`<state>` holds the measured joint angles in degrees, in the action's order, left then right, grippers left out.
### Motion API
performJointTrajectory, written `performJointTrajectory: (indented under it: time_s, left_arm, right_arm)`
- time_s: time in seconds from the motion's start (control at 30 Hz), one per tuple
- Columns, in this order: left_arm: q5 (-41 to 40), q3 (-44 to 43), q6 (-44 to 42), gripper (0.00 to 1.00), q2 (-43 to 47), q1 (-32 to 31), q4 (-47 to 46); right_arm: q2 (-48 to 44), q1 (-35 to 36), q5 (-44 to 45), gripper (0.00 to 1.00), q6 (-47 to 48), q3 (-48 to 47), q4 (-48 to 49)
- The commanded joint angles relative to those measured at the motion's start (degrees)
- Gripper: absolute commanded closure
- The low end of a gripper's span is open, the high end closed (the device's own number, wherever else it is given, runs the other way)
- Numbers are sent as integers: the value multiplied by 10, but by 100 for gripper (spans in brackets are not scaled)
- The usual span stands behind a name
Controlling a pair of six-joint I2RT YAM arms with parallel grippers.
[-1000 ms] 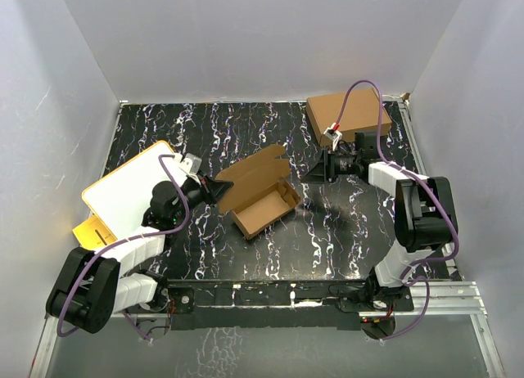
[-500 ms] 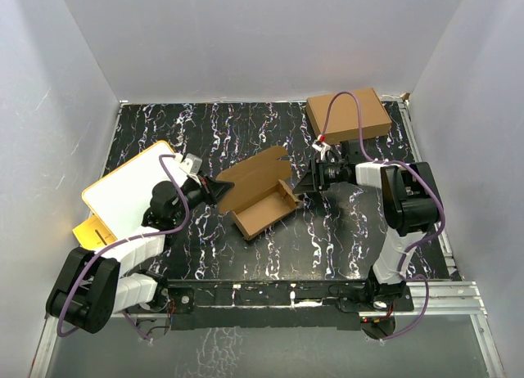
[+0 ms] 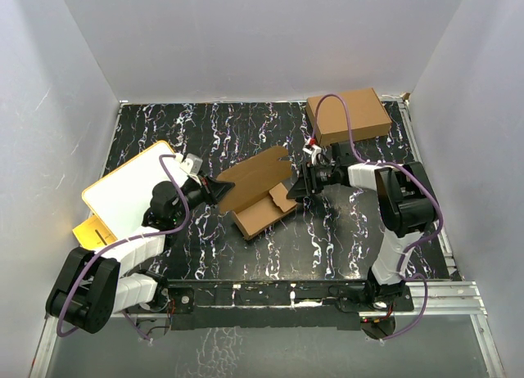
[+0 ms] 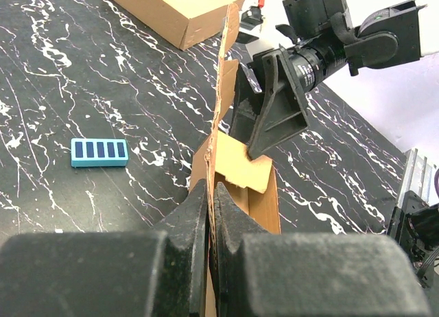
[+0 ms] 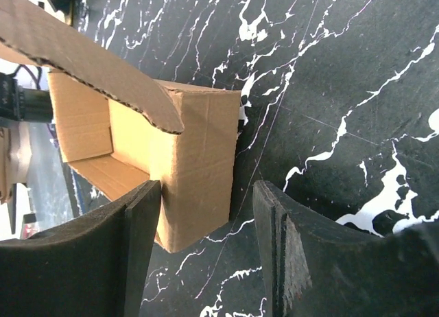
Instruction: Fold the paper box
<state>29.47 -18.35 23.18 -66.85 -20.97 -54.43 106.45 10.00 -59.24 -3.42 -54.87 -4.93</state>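
Midway across the black, white-veined marble tabletop (image 3: 360, 231), the plain brown cardboard paper box (image 3: 264, 208) sits as a half-formed tray with its open side up. In the overhead view its long axis runs from lower left to upper right. A long lid flap rises along its upper-left side. The left gripper (image 3: 218, 189), reaching in from the lower left, has its jaws pressed together on the near end of that flap, which the left wrist view shows edge-on. The right gripper (image 3: 295, 187) meets the box's upper-right end with its jaws apart, and that end's corner lies between its fingers (image 5: 137, 262). A larger closed brown cardboard box (image 3: 348, 114) sits at upper right. A white board with a yellow rim (image 3: 123, 190) lies at left.
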Motion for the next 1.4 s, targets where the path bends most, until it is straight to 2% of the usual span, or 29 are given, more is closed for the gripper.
performJointTrajectory:
  time_s: [0.0, 0.37, 0.93, 1.07, 1.13, 1.2, 1.23, 1.37]
  left_arm:
    - [11, -23, 2, 100, 17, -5, -27]
    - [-13, -26, 15, 100, 22, -12, -15]
    - [-59, -31, 35, 100, 15, -32, 11]
    - [-59, -31, 36, 100, 16, -34, 10]
    - [-60, -30, 37, 100, 18, -35, 10]
    - [-60, -30, 38, 100, 19, -36, 9]
    - [-61, -30, 38, 100, 20, -37, 9]
    - [-64, -29, 38, 100, 26, -40, 9]
  right_arm:
    - [-36, 15, 50, 40, 35, -15, 8]
    - [-92, 58, 158, 48, 79, 2, 18]
    - [-89, 134, 306, 56, 142, 2, 1]
    - [-85, 146, 354, 64, 156, 1, -2]
    - [-87, 150, 373, 74, 159, 0, -1]
    - [-87, 155, 401, 88, 162, 1, 0]
    - [-88, 158, 420, 92, 163, 0, 0]
    - [-95, 175, 495, 92, 170, -1, 5]
